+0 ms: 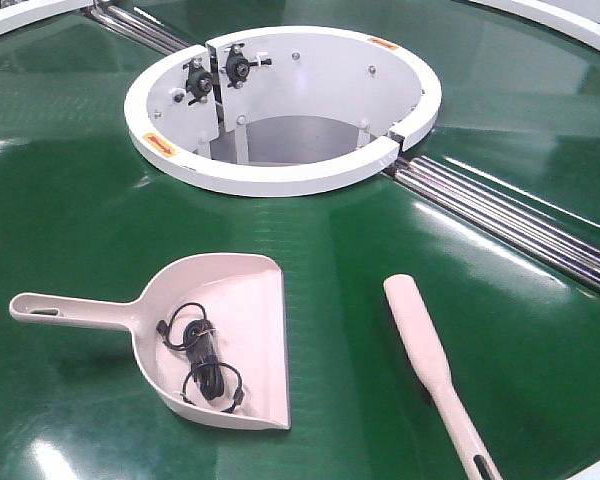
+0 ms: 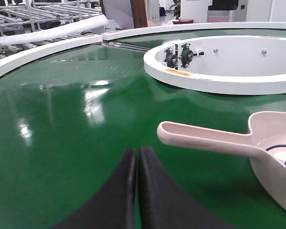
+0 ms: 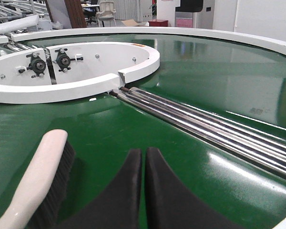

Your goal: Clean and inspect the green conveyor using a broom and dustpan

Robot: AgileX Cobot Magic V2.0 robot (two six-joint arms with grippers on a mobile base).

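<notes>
The dustpan point(image 1: 220, 335) lies on the green conveyor point(image 1: 70, 200) with a coiled black cable point(image 1: 202, 355) in its scoop, handle running out to the left; the left gripper point(image 2: 136, 157), fingers pressed together and holding nothing, sits just short of that handle. The broom point(image 1: 435, 370) lies lengthwise to the right, bristle head just left of the right gripper point(image 3: 144, 157), also closed and empty. Orange labels point(image 1: 160, 143) on the white ring point(image 1: 280, 180) are too small to read

No text is readable (orange stickers point(image 1: 161, 144) on the white ring point(image 1: 280, 180) blur).
</notes>
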